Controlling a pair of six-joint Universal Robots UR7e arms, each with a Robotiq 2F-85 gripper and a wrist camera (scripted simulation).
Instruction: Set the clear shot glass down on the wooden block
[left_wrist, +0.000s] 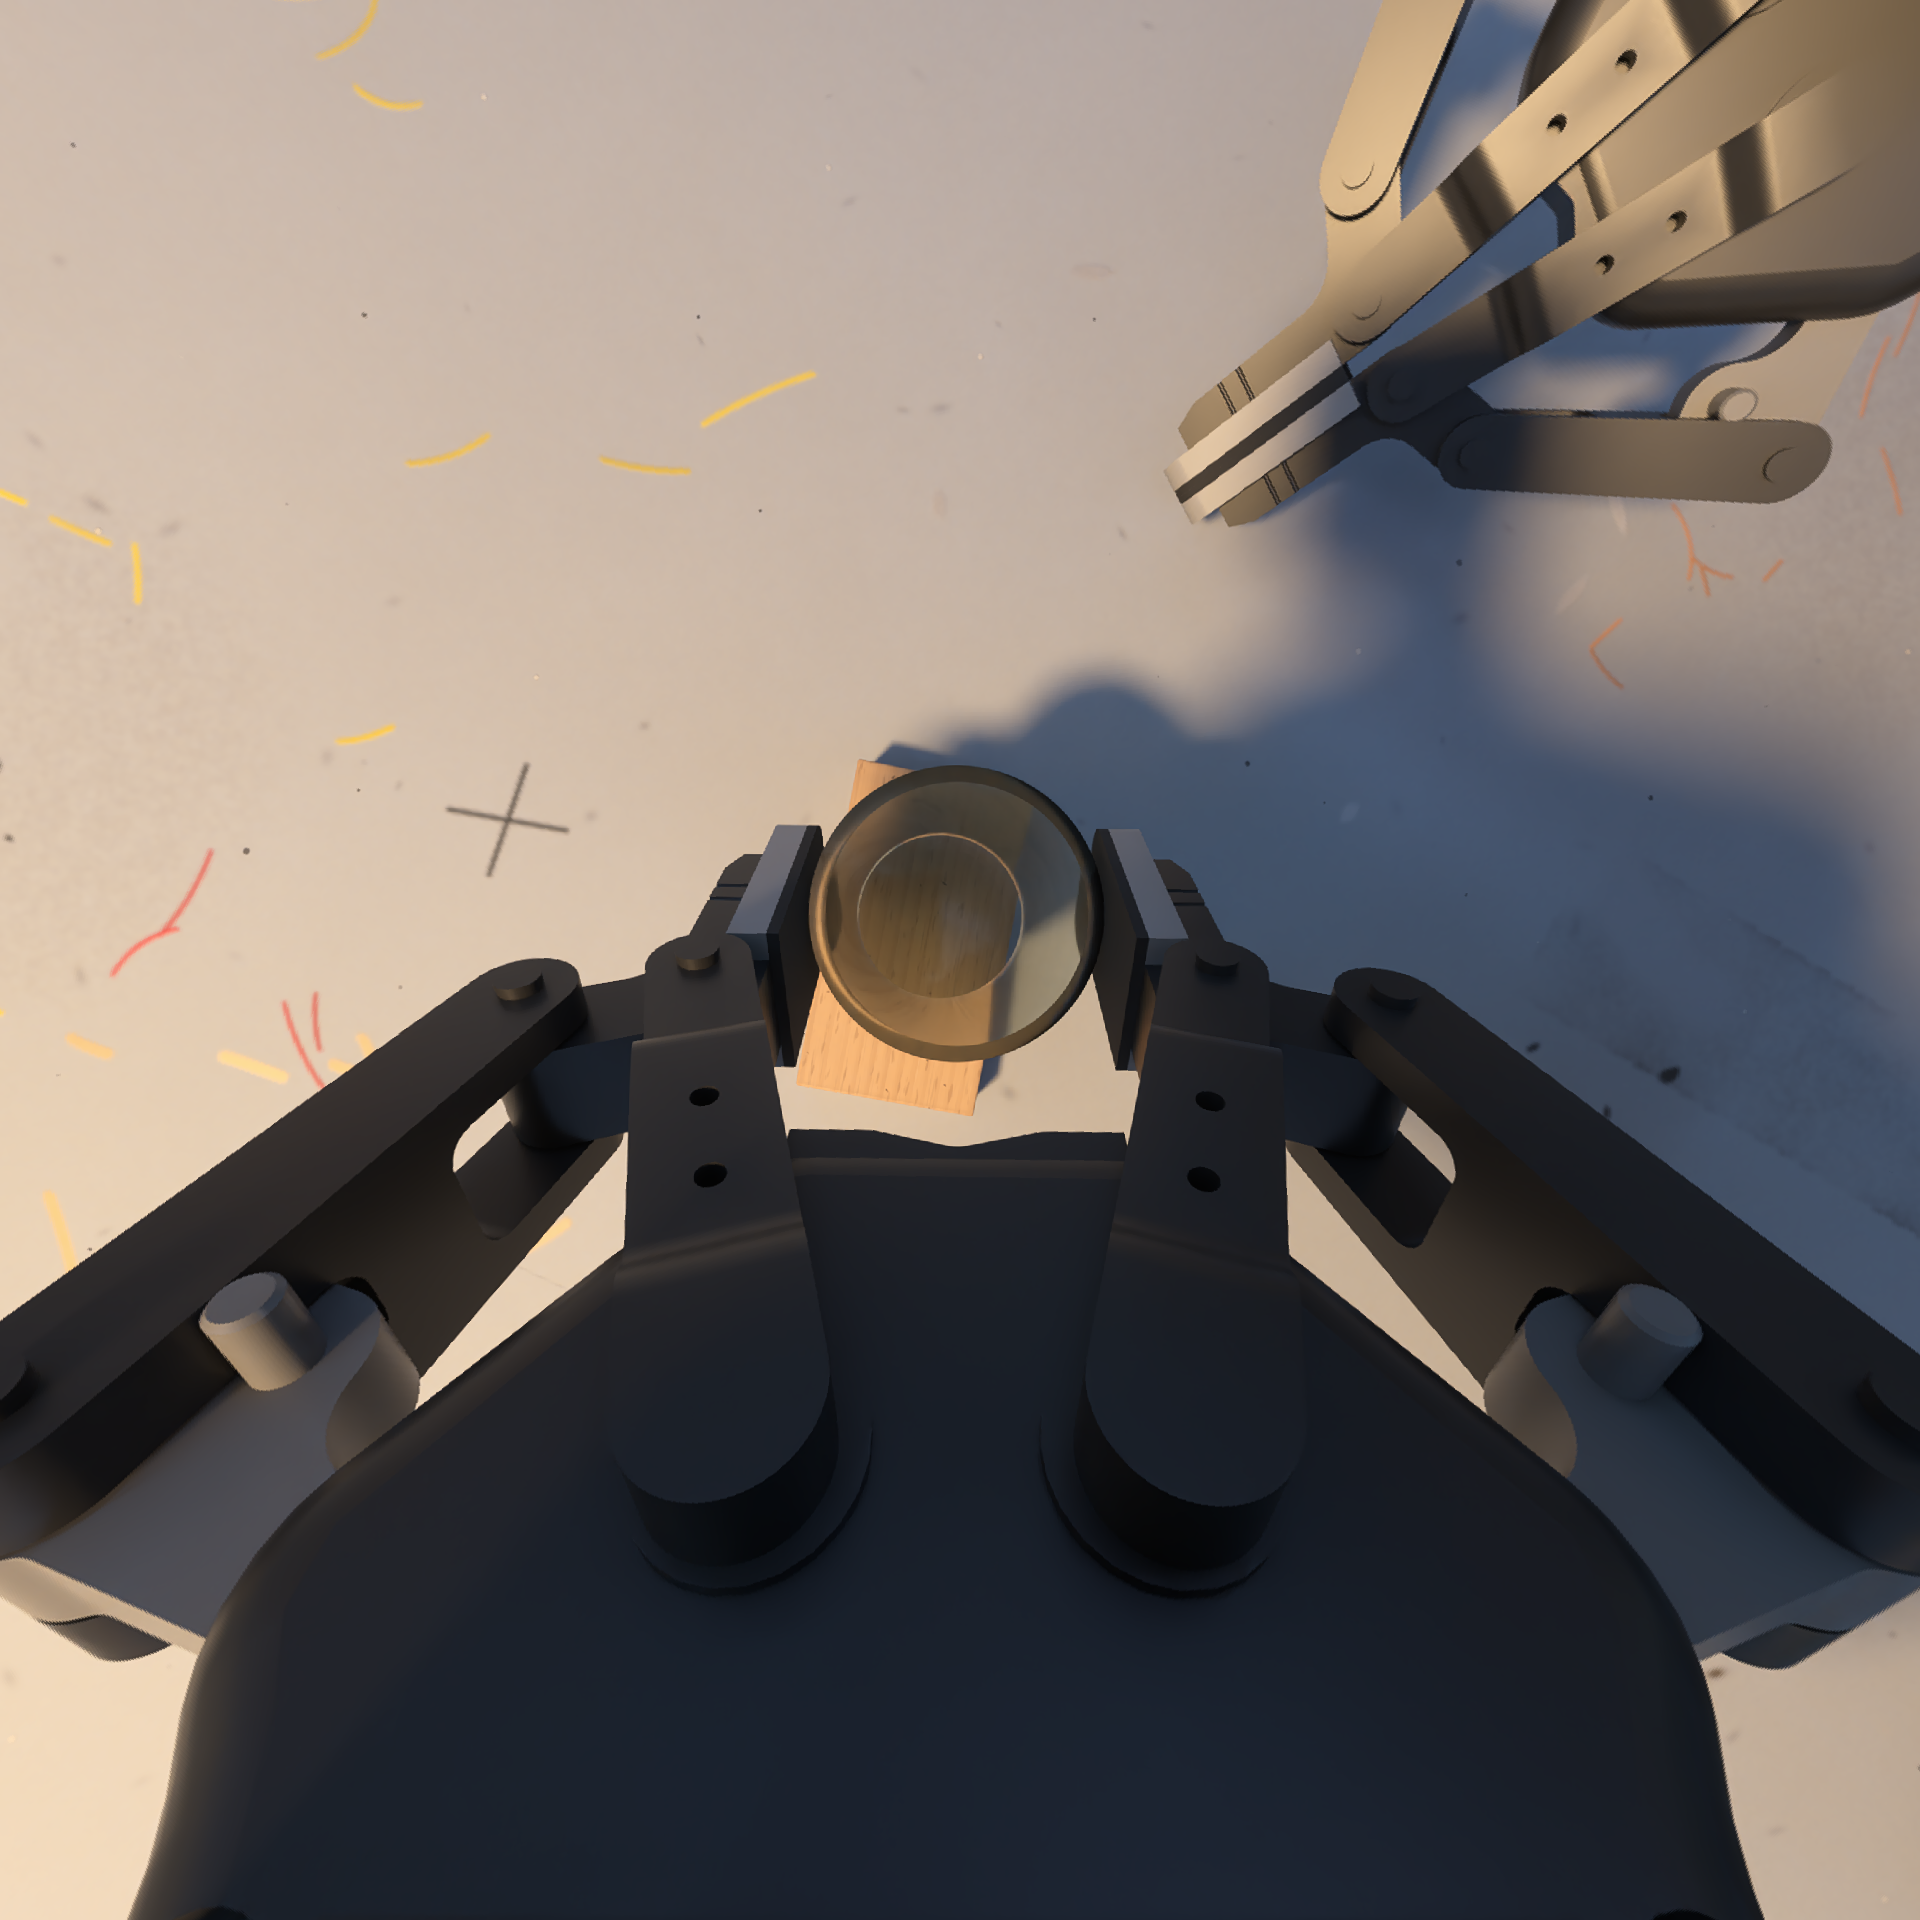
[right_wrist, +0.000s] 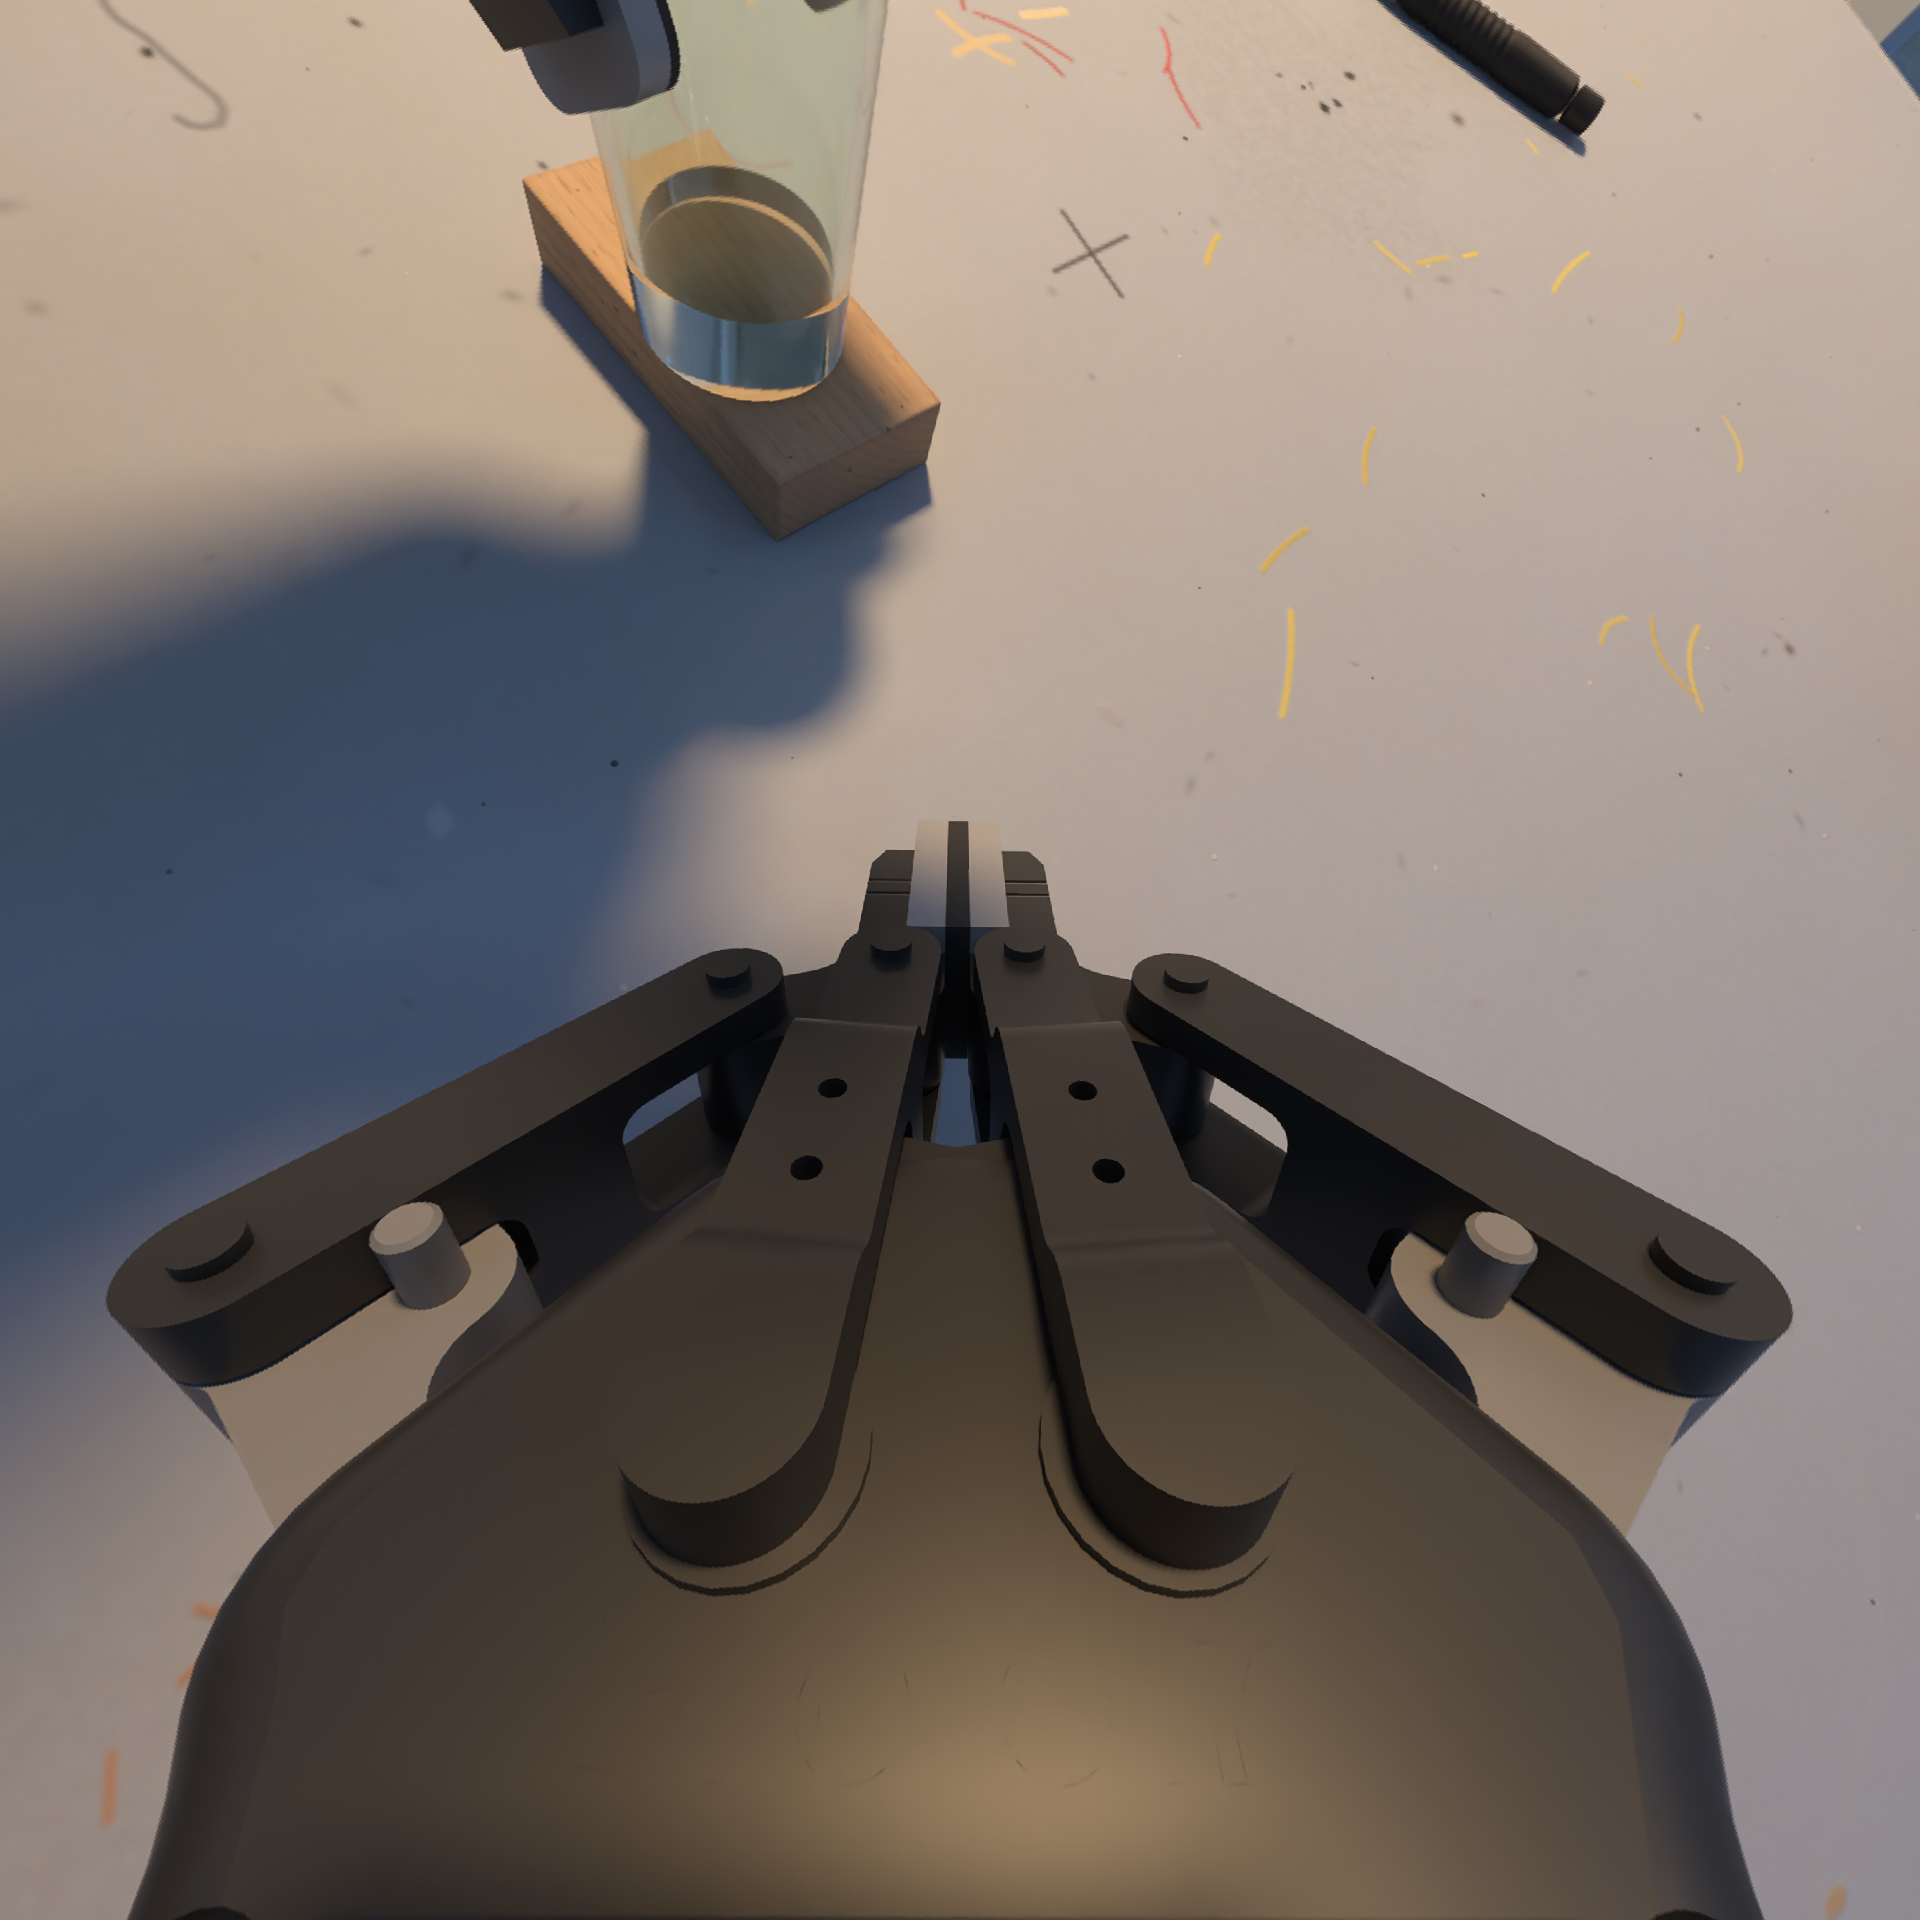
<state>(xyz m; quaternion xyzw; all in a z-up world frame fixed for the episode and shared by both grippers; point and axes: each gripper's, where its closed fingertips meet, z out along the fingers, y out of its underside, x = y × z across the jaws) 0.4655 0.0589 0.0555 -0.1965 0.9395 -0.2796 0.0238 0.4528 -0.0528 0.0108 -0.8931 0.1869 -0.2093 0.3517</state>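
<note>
The clear shot glass (left_wrist: 951, 914) stands upright between the pads of my left gripper (left_wrist: 956, 909), which is shut on its rim. The wooden block (left_wrist: 883, 1070) lies directly under it, seen through the glass. In the right wrist view the glass (right_wrist: 743, 239) has its thick base on or just above the top of the block (right_wrist: 831, 436); I cannot tell whether they touch. One left finger (right_wrist: 582, 52) shows at the top edge. My right gripper (right_wrist: 957, 873) is shut and empty, and also shows in the left wrist view (left_wrist: 1236, 468).
The pale table (right_wrist: 1351, 831) carries yellow, red and orange scribbles and a drawn cross (right_wrist: 1089, 252). A black pen (right_wrist: 1496, 57) lies at the far right. Arm shadows fall across the table near the block.
</note>
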